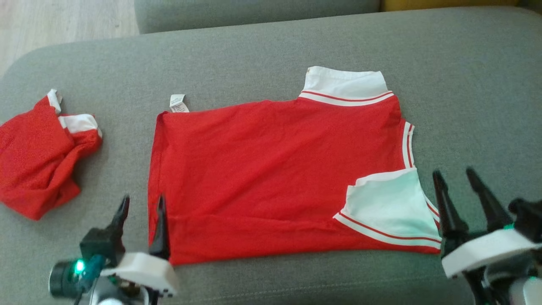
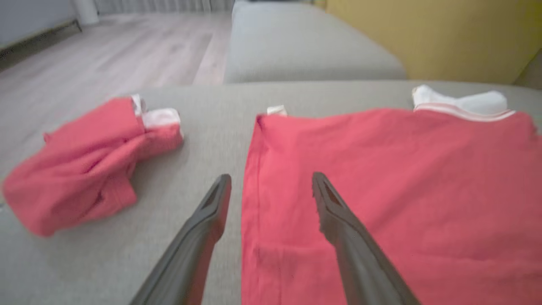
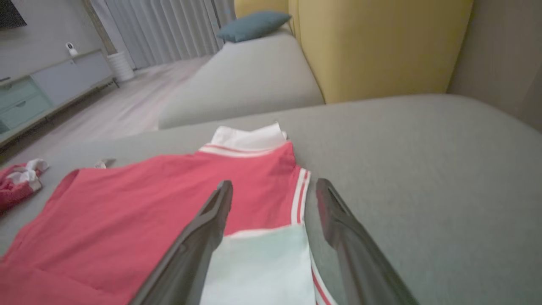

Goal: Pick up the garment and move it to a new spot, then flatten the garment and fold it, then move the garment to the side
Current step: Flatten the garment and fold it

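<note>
Garment [image 1: 271, 169] red w/ white collar [image 1: 343, 82] & red-striped trim [image 1: 407, 144]; sofa [image 1: 296, 55] grey; crumpled shirt [image 1: 36, 156] red/white.

The left end effector [image 2: 271, 178] rises from the bottom centre with its fingers spread apart and nothing between them, straddling the left edge of the flat red garment [image 2: 402, 190] on the grey sofa [image 2: 203, 127]. The garment's white collar [image 2: 461, 103] sits at upper right and a small label [image 2: 276, 110] at its top left corner. A crumpled red garment [image 2: 84, 169] lies apart at left, with wooden floor [image 2: 127, 51] at upper left.
</note>
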You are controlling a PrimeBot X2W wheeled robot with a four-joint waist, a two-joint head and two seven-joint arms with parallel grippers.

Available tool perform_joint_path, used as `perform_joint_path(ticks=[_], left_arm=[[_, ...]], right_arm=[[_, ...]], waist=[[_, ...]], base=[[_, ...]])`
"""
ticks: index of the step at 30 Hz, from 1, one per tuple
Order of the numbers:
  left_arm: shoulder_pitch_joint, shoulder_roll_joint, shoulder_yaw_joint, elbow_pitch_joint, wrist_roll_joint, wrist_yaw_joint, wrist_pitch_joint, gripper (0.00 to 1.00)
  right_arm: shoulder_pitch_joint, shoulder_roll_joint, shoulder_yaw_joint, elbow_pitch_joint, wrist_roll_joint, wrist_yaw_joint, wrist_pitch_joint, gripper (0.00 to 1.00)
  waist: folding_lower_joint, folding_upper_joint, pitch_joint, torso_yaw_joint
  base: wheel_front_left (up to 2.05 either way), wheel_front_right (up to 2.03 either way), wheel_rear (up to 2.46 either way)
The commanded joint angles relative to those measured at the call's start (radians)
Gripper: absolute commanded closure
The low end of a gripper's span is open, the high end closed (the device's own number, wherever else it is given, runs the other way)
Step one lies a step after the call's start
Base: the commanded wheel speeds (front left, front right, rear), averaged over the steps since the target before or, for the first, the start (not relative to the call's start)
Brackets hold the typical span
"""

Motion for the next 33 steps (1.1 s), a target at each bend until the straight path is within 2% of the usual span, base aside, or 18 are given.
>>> perform_joint_path(ticks=[1,4,9,20,26,33], left_arm=[[-0.060,0.005,0.045,-0.039,0.010,0.003,-0.016,0.00],[-0.087,0.005,0.044,-0.060,0.048,0.020,-0.055,0.00],[-0.110,0.019,0.038,-0.077,0.089,0.040,-0.061,0.00],[-0.142,0.024,0.034,-0.065,0.096,0.046,-0.049,0.00],[-0.335,0.017,0.026,0.055,0.061,-0.038,0.007,0.00],[-0.616,0.009,0.016,0.375,0.016,-0.156,0.108,0.00]], right_arm=[[-0.041,-0.005,0.020,-0.046,-0.007,-0.001,-0.009,0.00],[-0.061,0.000,0.036,-0.096,-0.017,-0.001,-0.006,0.00],[-0.078,0.001,0.052,-0.128,-0.020,-0.001,0.005,0.00],[-0.085,0.006,0.051,-0.133,-0.014,-0.001,0.020,0.00],[-0.108,0.009,0.059,-0.135,-0.005,-0.001,0.023,0.00],[-0.150,0.009,0.088,-0.110,0.013,-0.001,0.014,0.00]], waist=[[0.0000,-0.0001,-0.001,0.001],[0.0000,-0.0001,-0.007,0.002],[0.0000,-0.0001,-0.009,0.003],[0.0000,-0.0001,0.022,0.009],[0.0000,-0.0001,0.092,0.006],[0.0000,-0.0001,0.175,-0.033]], base=[[0.00,0.00,0.00],[0.00,0.00,0.00],[0.00,0.00,0.00],[0.00,0.00,0.00],[0.00,0.00,0.00],[0.00,0.00,0.00]])
